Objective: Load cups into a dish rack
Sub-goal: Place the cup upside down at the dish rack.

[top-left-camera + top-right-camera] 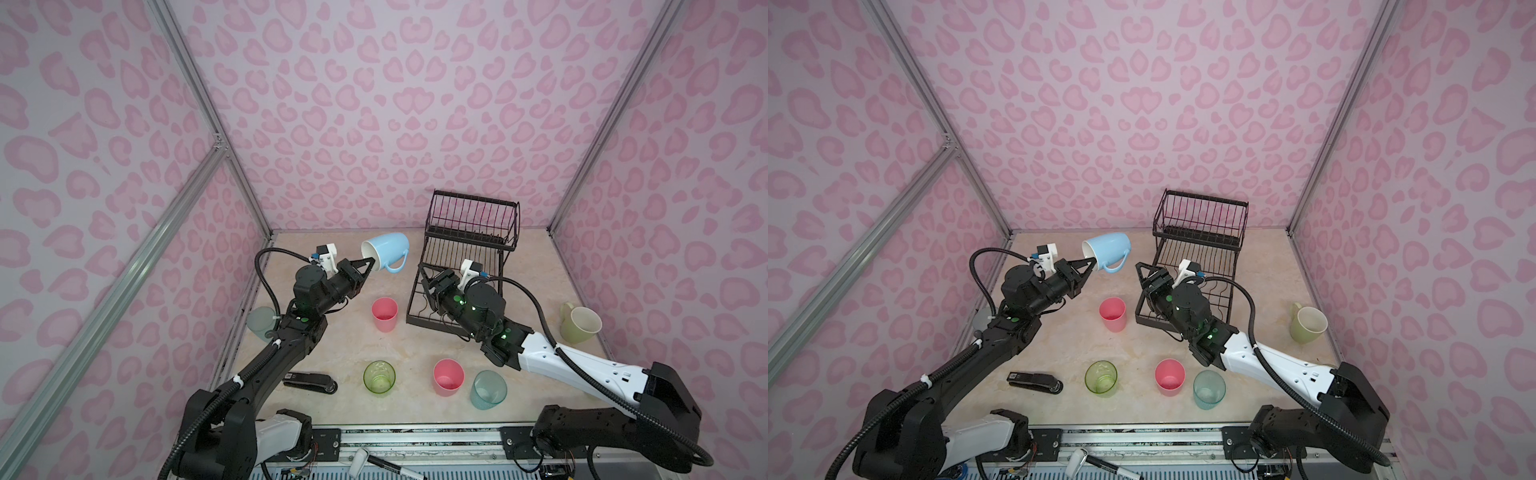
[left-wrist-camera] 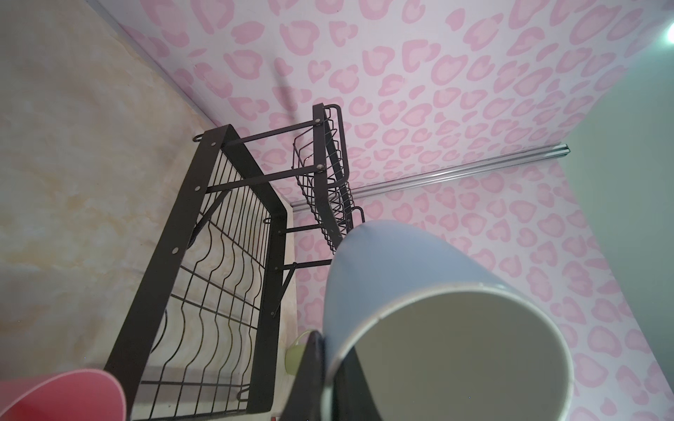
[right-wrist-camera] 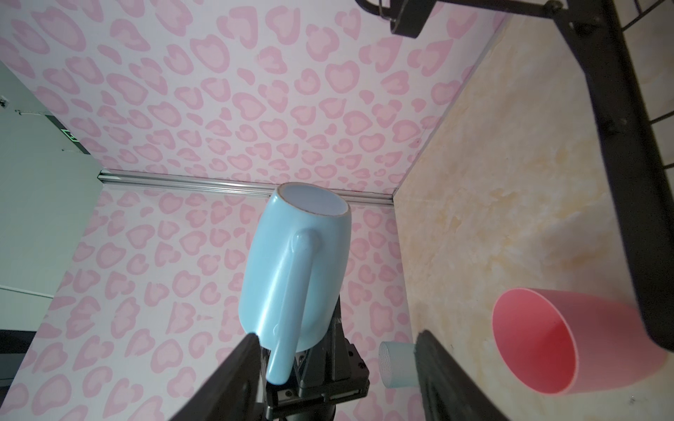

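Black wire dish rack (image 1: 473, 224) sits by the counter's (image 1: 332, 345) far edge. Right arm (image 1: 582, 361) raised; right gripper (image 1: 425, 277) above the rack's near-left corner, jaws apart, empty. Left arm (image 1: 266, 365) raised; left gripper (image 1: 371, 261) pinched on the rim of the light blue mug (image 1: 388, 247), aloft, tipped sideways.

Seven cups are in sight, and one black wire two-tier dish rack (image 1: 471, 237). Two cups are handled mugs: one light blue ceramic mug (image 1: 388, 249) just left of the rack and one pale yellow-green mug (image 1: 579, 326) to its right.

Five are plastic tumblers:
- Two are opaque pink: the far pink tumbler (image 1: 384, 313) beside the rack's front left corner and the near pink tumbler (image 1: 448, 376) in front of the rack.
- One translucent green tumbler (image 1: 379, 377) stands in front of the rack.
- One translucent teal tumbler (image 1: 488, 390) stands in front of the rack.
- One grey-blue tumbler (image 1: 259, 322) stands well left of it, partly hidden.

One black stapler (image 1: 311, 381) lies front-left of the rack.
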You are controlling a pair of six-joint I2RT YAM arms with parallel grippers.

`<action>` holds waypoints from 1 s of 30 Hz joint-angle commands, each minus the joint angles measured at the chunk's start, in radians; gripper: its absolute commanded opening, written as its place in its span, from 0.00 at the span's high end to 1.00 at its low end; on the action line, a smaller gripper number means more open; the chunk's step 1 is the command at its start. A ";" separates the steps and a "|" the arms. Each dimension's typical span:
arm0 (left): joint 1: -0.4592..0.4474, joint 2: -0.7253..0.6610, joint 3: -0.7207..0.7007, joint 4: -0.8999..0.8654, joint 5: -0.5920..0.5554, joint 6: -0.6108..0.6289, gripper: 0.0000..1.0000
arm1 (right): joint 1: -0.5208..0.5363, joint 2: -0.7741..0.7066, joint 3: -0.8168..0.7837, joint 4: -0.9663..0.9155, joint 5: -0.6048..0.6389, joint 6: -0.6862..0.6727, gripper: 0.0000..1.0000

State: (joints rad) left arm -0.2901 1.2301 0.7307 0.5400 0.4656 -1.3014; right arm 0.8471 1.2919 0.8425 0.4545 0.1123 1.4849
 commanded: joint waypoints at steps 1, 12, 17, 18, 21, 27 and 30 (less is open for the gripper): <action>-0.001 0.019 -0.001 0.151 0.033 -0.023 0.96 | 0.001 0.049 0.033 0.060 -0.078 0.043 0.34; -0.006 0.026 0.006 0.170 0.105 0.029 0.96 | 0.007 0.107 0.065 0.087 -0.101 0.058 0.46; -0.009 0.021 0.001 0.169 0.119 0.055 0.96 | 0.007 0.113 0.074 0.086 -0.099 0.057 0.56; -0.010 0.021 0.000 0.169 0.120 0.060 0.96 | 0.007 0.116 0.076 0.092 -0.101 0.058 0.58; -0.014 0.025 -0.001 0.178 0.126 0.067 0.96 | 0.004 0.123 0.076 0.101 -0.103 0.069 0.61; -0.028 0.023 0.003 0.184 0.143 0.093 0.96 | 0.002 0.132 0.077 0.119 -0.111 0.078 0.71; -0.034 0.020 0.002 0.189 0.146 0.102 0.96 | 0.002 0.126 0.069 0.125 -0.099 0.083 0.73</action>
State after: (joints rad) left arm -0.3153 1.2564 0.7307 0.5987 0.5591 -1.2247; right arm 0.8486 1.4155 0.9192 0.5732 0.0109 1.5612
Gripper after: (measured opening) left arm 0.089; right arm 0.267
